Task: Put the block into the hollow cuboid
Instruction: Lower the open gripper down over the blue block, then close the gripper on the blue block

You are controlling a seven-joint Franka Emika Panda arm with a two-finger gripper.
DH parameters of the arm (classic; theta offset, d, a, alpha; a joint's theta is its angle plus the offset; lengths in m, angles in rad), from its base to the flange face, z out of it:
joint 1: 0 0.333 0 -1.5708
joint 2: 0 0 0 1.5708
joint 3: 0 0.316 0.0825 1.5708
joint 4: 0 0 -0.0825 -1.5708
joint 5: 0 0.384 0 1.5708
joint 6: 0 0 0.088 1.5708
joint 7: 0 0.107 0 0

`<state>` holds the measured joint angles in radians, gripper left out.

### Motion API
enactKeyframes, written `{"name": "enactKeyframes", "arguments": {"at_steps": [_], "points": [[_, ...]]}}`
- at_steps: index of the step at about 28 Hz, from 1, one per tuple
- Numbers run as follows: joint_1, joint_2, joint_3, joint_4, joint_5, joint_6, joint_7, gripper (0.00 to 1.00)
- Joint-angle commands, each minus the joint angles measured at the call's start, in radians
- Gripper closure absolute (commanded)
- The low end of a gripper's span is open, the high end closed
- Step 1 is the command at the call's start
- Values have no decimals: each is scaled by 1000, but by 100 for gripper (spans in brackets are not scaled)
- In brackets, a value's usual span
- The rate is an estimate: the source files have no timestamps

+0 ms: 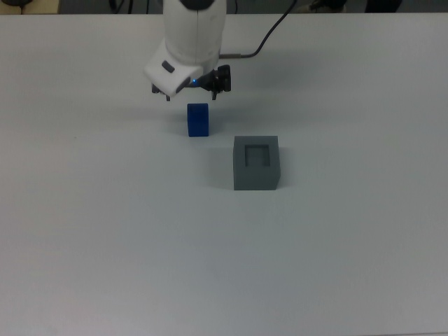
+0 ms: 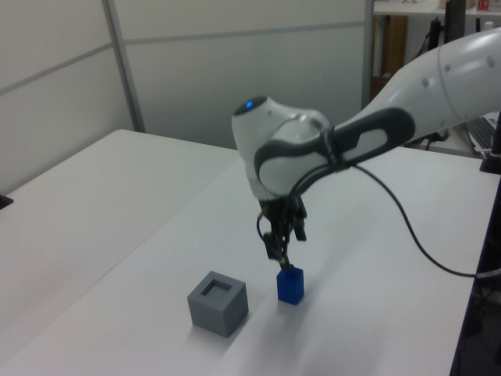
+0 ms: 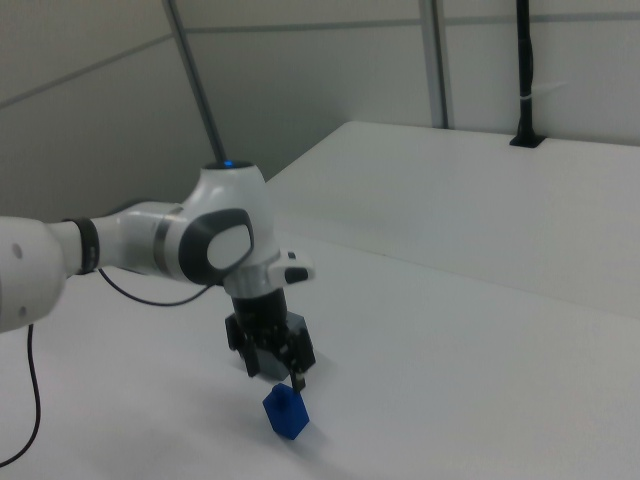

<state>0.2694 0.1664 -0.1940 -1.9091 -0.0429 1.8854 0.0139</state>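
The blue block (image 1: 198,120) stands upright on the white table, left of the grey hollow cuboid (image 1: 256,162) in the top view, a short gap between them. The cuboid's square recess faces up and holds nothing. My gripper (image 1: 191,96) hangs open just above the block, a little toward the top view's upper edge. Nothing is between its fingers. In the left view the gripper (image 2: 280,252) points down right over the block (image 2: 290,284), with the cuboid (image 2: 218,303) to the left view's left. In the right view the block (image 3: 286,412) sits below the gripper (image 3: 273,373).
The white table (image 1: 105,245) spreads wide around both objects. A black cable (image 2: 407,227) trails from the arm across the left view's right. Grey wall panels stand behind the table, and a black post (image 3: 522,70) rises at its far edge in the right view.
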Motion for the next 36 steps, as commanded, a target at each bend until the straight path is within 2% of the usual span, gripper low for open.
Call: {"name": "enactKeyframes", "arguments": {"at_steps": [1, 11, 13, 17, 20, 22, 23, 27, 31, 33, 34, 36], "points": [[-12, 57, 16, -18, -18, 54, -11, 0], [-7, 74, 21, -44, -17, 100, 15, 0], [-7, 73, 30, -42, -17, 97, 35, 16], [-7, 61, 33, -41, -15, 87, 38, 35], [-6, 58, 33, -39, -15, 81, 38, 45], [-6, 58, 34, -36, -15, 78, 37, 56], [-6, 58, 34, -34, -14, 74, 38, 66], [7, 44, 42, -30, -15, 51, 37, 81], [14, 27, 42, 45, -15, -58, 26, 82], [14, 30, 42, 99, -14, -106, 29, 82], [14, 36, 42, 155, -5, -136, 37, 82], [13, 41, 42, 202, 1, -143, 41, 82]]}}
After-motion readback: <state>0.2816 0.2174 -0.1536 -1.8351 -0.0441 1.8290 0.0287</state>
